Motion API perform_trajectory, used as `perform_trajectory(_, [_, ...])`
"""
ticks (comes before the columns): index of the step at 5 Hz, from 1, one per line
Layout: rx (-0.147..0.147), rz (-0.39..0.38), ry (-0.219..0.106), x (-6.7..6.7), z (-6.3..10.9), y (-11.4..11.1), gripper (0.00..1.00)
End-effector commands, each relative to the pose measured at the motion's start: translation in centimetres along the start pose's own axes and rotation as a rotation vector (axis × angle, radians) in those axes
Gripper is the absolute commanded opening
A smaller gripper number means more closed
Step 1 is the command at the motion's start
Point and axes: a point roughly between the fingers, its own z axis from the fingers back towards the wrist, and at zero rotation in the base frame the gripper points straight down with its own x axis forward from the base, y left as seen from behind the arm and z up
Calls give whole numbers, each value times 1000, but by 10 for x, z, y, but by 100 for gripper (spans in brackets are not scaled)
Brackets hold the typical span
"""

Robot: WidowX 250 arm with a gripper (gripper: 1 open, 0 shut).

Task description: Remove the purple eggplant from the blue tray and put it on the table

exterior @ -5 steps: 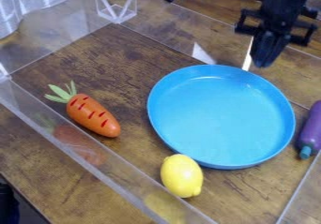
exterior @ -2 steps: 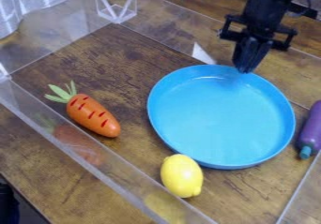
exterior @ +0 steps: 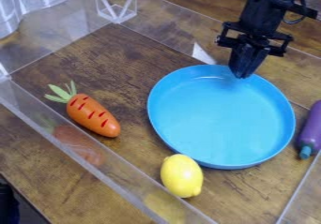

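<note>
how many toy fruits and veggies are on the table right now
3: the carrot left of the blue tray, the lemon by its front rim, the purple eggplant at the right edge, partly cut off.

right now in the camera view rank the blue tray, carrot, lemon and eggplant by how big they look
1. blue tray
2. carrot
3. lemon
Purple eggplant: cut off at the frame edge, so unranked.

- I see the table (exterior: 138,59), dark wood grain, ringed by low clear walls.
- The blue tray (exterior: 223,115) sits on it, right of centre.
- A carrot (exterior: 90,114) lies left.
- A lemon (exterior: 182,175) rests by the tray's near rim.
- The purple eggplant (exterior: 310,127) lies on the wood at the right edge.
</note>
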Motion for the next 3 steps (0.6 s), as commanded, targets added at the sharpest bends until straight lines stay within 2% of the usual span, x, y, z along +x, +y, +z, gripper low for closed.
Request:
perform_trajectory(1, [-66, 7, -45, 14, 39, 9, 100])
perform_trajectory(2, [-53, 7, -40, 24, 37, 10, 100])
perform_trajectory(3, [-45, -43, -37, 12, 27, 3, 100])
